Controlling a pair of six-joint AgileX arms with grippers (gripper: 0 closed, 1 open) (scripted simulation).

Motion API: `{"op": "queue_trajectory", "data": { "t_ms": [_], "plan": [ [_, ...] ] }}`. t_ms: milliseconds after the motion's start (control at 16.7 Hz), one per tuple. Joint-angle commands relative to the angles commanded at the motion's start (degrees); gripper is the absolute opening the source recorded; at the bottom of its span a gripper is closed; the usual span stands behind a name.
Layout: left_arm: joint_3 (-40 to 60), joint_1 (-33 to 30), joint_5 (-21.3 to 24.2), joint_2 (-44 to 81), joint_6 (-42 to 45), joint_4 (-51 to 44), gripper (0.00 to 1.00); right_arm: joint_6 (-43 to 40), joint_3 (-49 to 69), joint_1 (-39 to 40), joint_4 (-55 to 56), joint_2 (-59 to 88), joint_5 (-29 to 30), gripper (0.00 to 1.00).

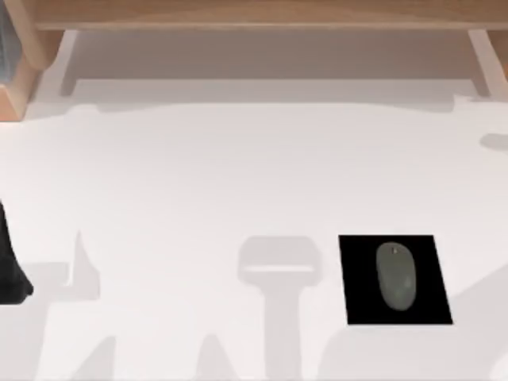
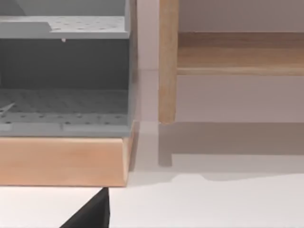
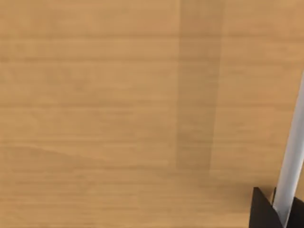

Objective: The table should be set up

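the table [image 1: 198,175] is taking up nearly all of the top view, a plain white top running from the near edge up to a wooden shelf frame [image 1: 254,16] along the far side. a black pad [image 1: 361,305] is lying flat on the table at the near right, and a grey mouse [image 1: 396,275] is sitting on the middle of it, long axis pointing away from the near edge, fully inside the pad's outline. a dark piece of the left arm [image 1: 9,274] is poking in at the left edge of the top view, low over the table; can't tell whether its jaws are open or closed. the left wrist view is showing the white table [image 2: 213,204], a grey perforated rack [image 2: 64,85] sitting on a wooden base [image 2: 61,161], a wooden post [image 2: 167,61] just beside it, and a black gripper tip [image 2: 92,213] at the picture's edge. the right wrist view is facing a wooden panel [image 3: 118,109] up close, with a pale bar [image 3: 294,156] and a black gripper part [image 3: 261,211] in 1 corner; jaw state can't be told there either.
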Motion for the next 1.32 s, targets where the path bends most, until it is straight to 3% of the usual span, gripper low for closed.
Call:
{"op": "queue_trajectory", "data": {
  "t_ms": [120, 900, 1320],
  "plan": [
    [0.0, 0.0, 0.0, 0.0, 0.0, 0.0, 1.0, 0.0, 0.0, 0.0, 0.0, 0.0, 0.0, 0.0],
    [0.0, 0.0, 0.0, 0.0, 0.0, 0.0, 1.0, 0.0, 0.0, 0.0, 0.0, 0.0, 0.0, 0.98],
    [0.0, 0.0, 0.0, 0.0, 0.0, 0.0, 1.0, 0.0, 0.0, 0.0, 0.0, 0.0, 0.0, 1.0]
  ]
}}
